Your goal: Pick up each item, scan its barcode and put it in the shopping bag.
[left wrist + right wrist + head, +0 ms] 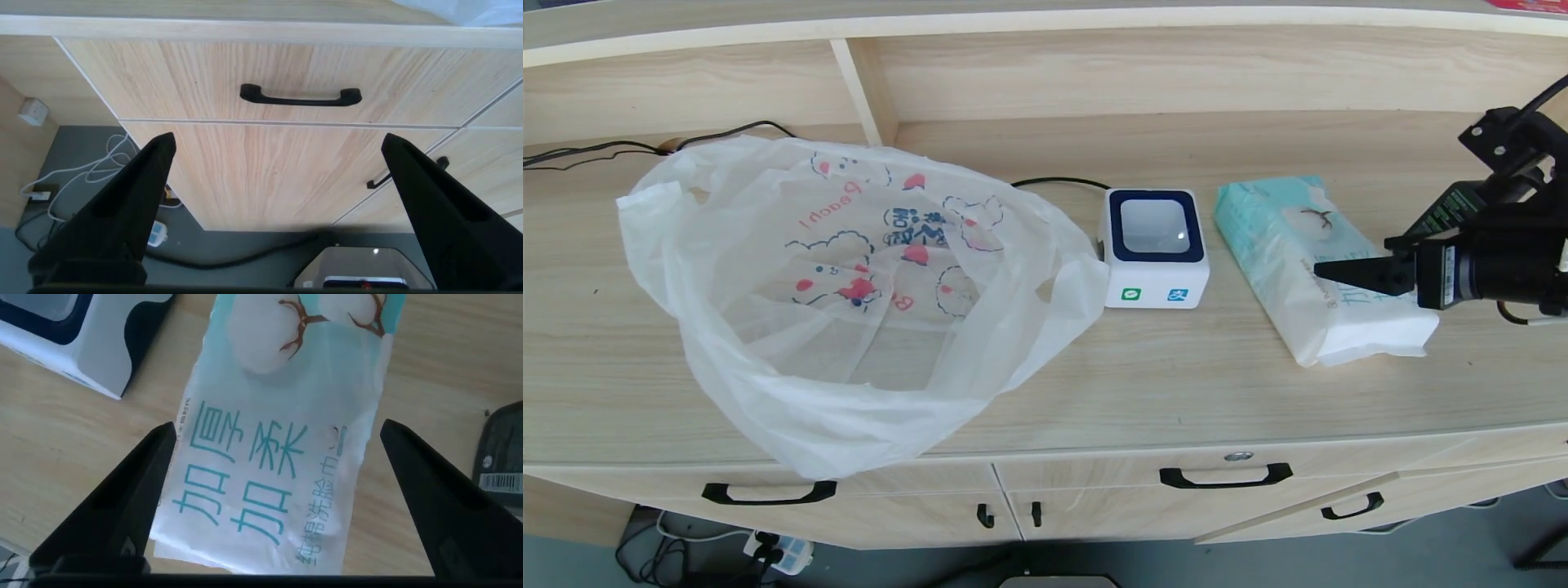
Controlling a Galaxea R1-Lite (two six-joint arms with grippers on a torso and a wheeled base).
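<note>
A white and teal tissue pack [1282, 237] lies on the wooden counter [1176, 384], right of the white barcode scanner [1156, 245]. My right gripper [1327, 269] hovers just above the pack's near half, open, with nothing between its fingers. In the right wrist view the pack [270, 482] lies below the spread right gripper [278, 429], with the scanner's corner [73, 335] beside it. The translucent printed shopping bag [849, 302] lies open on the counter's left part, holding nothing. My left gripper [278, 139] is open, low in front of the drawer fronts.
A black cable [1058, 181] runs behind the scanner, and more cables [596, 151] lie behind the bag. A shelf divider [866, 90] rises at the back. Drawer handles [300, 96] sit below the counter edge. A power strip [784, 551] lies on the floor.
</note>
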